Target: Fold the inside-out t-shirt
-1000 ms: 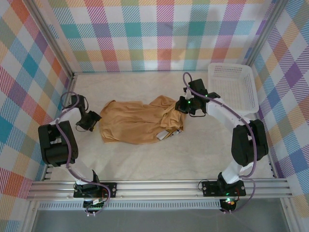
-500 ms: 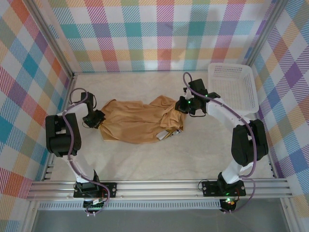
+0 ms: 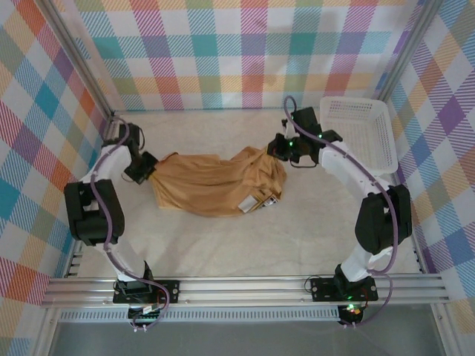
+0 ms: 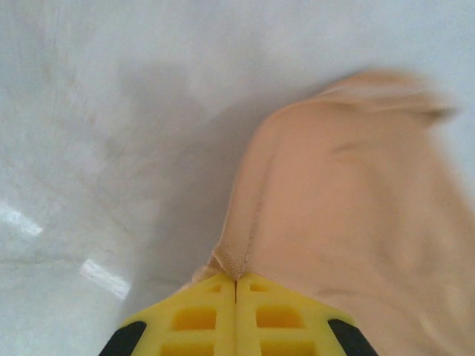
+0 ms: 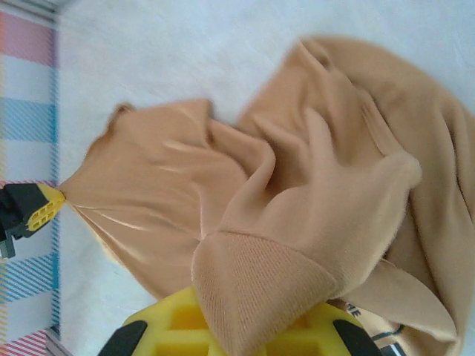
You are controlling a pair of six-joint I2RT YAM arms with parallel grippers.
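The inside-out t-shirt (image 3: 215,182) is a tan, crumpled bundle stretched across the middle of the table, with a white label (image 3: 247,205) on its near right side. My left gripper (image 3: 145,171) is shut on the shirt's left edge; the left wrist view shows a seamed fold of the shirt (image 4: 245,245) pinched between the closed yellow fingers (image 4: 200,315). My right gripper (image 3: 280,150) is shut on the shirt's right end, where a ribbed hem (image 5: 256,285) is draped over its yellow fingers (image 5: 174,326). In the right wrist view the left gripper (image 5: 58,200) holds the far corner of the shirt (image 5: 297,185).
A white mesh basket (image 3: 361,133) stands at the back right, just beyond the right arm. Plaid walls enclose the table (image 3: 245,245) on three sides, with a metal rail (image 3: 237,289) along the near edge.
My left gripper shut on the shirt's left edge and shifted toward the back. The right gripper moved slightly back with its end of the shirt.
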